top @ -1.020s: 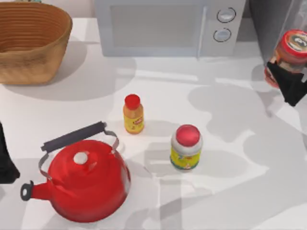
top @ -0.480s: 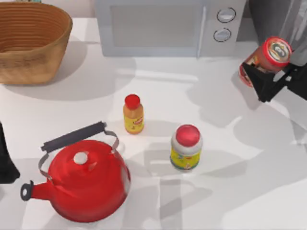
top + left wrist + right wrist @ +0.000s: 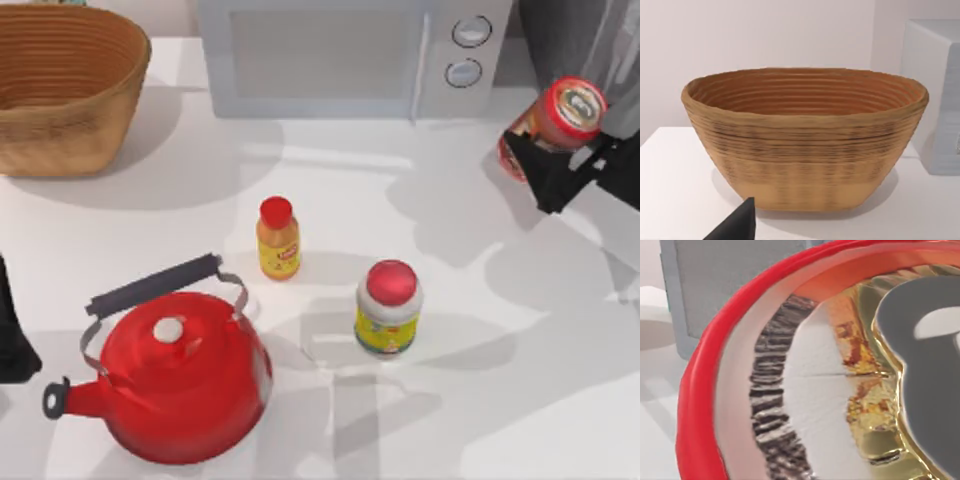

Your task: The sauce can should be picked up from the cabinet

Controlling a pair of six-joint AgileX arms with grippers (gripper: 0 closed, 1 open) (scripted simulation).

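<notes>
The sauce can (image 3: 572, 104), red-orange with a silvery red-ringed top, hangs tilted above the table's right side, just left of the dark grey cabinet (image 3: 565, 35). My right gripper (image 3: 545, 162) is shut on the can's body, its black fingers on both sides. In the right wrist view the can's top (image 3: 805, 390) is very close, with its red rim curving around. My left gripper (image 3: 12, 335) is parked at the table's left edge, and its dark tip (image 3: 737, 225) points toward the basket.
A pale microwave (image 3: 340, 55) stands at the back. A woven basket (image 3: 60, 90) sits back left, also seen as the basket (image 3: 805, 140). A red kettle (image 3: 180, 375), a slim orange bottle (image 3: 278, 238) and a red-lidded jar (image 3: 389, 307) stand mid-table.
A second ago the can was held farther right against the cabinet. My right gripper has carried it left and out over the table. It has barely moved in the last half second.
</notes>
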